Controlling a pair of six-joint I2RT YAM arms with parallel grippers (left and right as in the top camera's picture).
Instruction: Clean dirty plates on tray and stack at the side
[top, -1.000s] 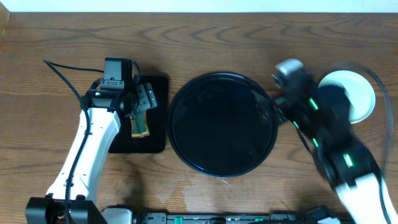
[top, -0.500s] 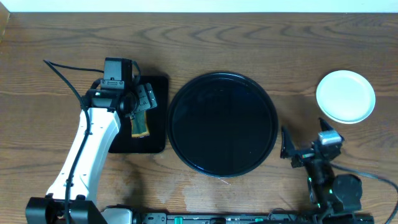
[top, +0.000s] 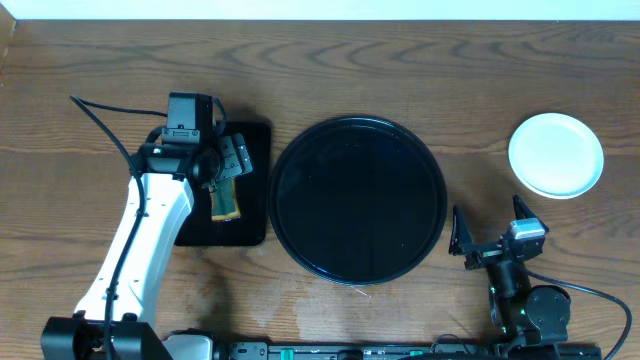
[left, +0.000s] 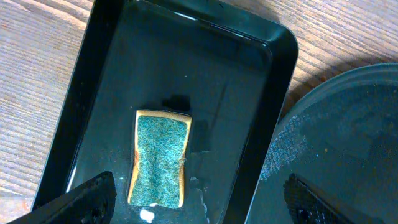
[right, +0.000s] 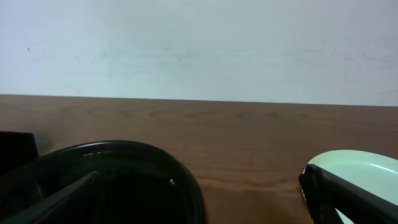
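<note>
The round black tray (top: 355, 200) lies mid-table with nothing on it; it also shows in the left wrist view (left: 348, 137) and the right wrist view (right: 124, 168). A pale mint plate (top: 556, 155) lies on the wood at the far right, apart from the tray, and shows in the right wrist view (right: 360, 167). I cannot tell whether other plates lie under it. My right gripper (top: 488, 233) is open and empty near the front edge, level with the table (right: 205, 205). My left gripper (top: 228, 165) is open above the sponge (left: 160, 157), its fingers apart (left: 199, 202).
A small black rectangular tray (top: 255, 205) left of the round tray holds the green-and-yellow sponge (top: 225, 203) and looks wet (left: 236, 93). A pale wall stands behind the table (right: 199, 43).
My right arm has pulled away from the plate at the far right, back to the front edge of the table. The left arm has not moved.
</note>
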